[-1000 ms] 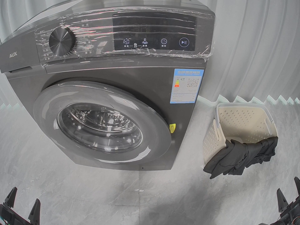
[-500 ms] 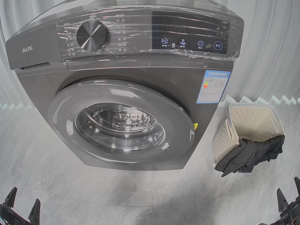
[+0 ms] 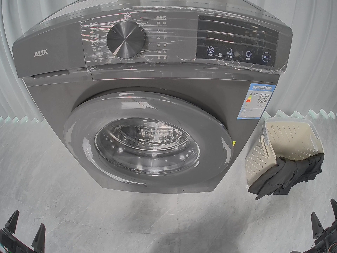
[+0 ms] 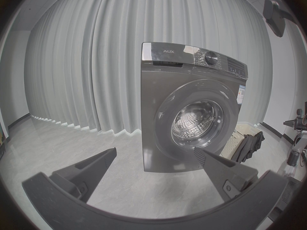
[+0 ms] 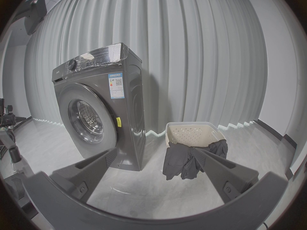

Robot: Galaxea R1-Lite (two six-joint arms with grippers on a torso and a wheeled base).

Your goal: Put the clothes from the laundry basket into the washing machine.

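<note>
A grey front-loading washing machine (image 3: 147, 88) stands ahead with its round door (image 3: 149, 144) shut. To its right a cream laundry basket (image 3: 277, 141) sits on the floor, and dark clothes (image 3: 286, 174) hang over its front rim. My left gripper (image 3: 24, 229) is low at the near left, open and empty. My right gripper (image 3: 324, 216) is low at the near right, also open and empty, well short of the basket. The left wrist view shows the machine (image 4: 192, 106) and clothes (image 4: 249, 144). In the right wrist view lie the basket (image 5: 192, 133) and clothes (image 5: 188, 160).
Pale curtains (image 3: 309, 36) hang behind the machine and basket. The marble-look floor (image 3: 140, 218) spreads bare between the grippers and the machine. A wall with a dark baseboard (image 5: 275, 131) runs to the right of the basket.
The whole head picture has shifted: the machine and basket slide rightward in view and the machine faces me more squarely. Both grippers keep their places, open.
</note>
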